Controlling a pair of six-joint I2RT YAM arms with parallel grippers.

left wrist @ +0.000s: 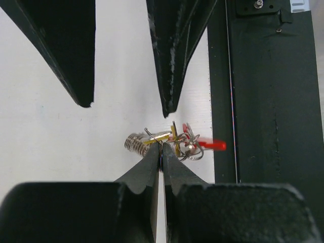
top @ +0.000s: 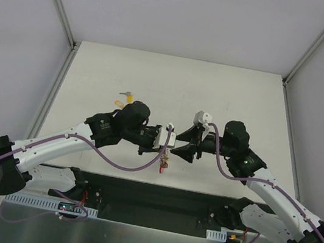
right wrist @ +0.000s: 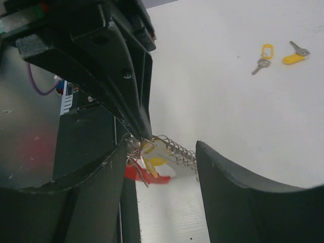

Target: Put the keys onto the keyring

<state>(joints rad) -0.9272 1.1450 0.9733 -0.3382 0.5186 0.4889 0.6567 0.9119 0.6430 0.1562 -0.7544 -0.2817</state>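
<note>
From above, we see the left gripper (top: pixel 156 150) and the right gripper (top: pixel 179 152) meeting nose to nose just beyond the far edge of the black base plate (top: pixel 156 197). The keyring (top: pixel 164 160) hangs between them, just past that edge, its red tip lowest. Two loose keys (top: pixel 123 99) lie on the white table (top: pixel 245 104), well beyond the base plate and to the left.

At the left wrist, we find the left gripper (left wrist: pixel 161 161) closed, fingertips pressed together on a thin wire loop of the keyring (left wrist: pixel 174 143). The coil end points away from the base plate (left wrist: pixel 273 126) and the red tip reaches towards its edge. Yellow key heads sit in the bundle. The right gripper (left wrist: pixel 126 109) comes in from the top, its two fingers set well apart and clear of the bundle.

At the right wrist, we see the right gripper (right wrist: pixel 162 147) with jaws wide, the keyring (right wrist: pixel 169 149) hanging in the gap, just beside the base plate (right wrist: pixel 83 147). We cannot tell whether either finger touches it. The left gripper (right wrist: pixel 144 135) pinches it from above. The loose keys (right wrist: pixel 263 59) lie far from the base plate.
</note>
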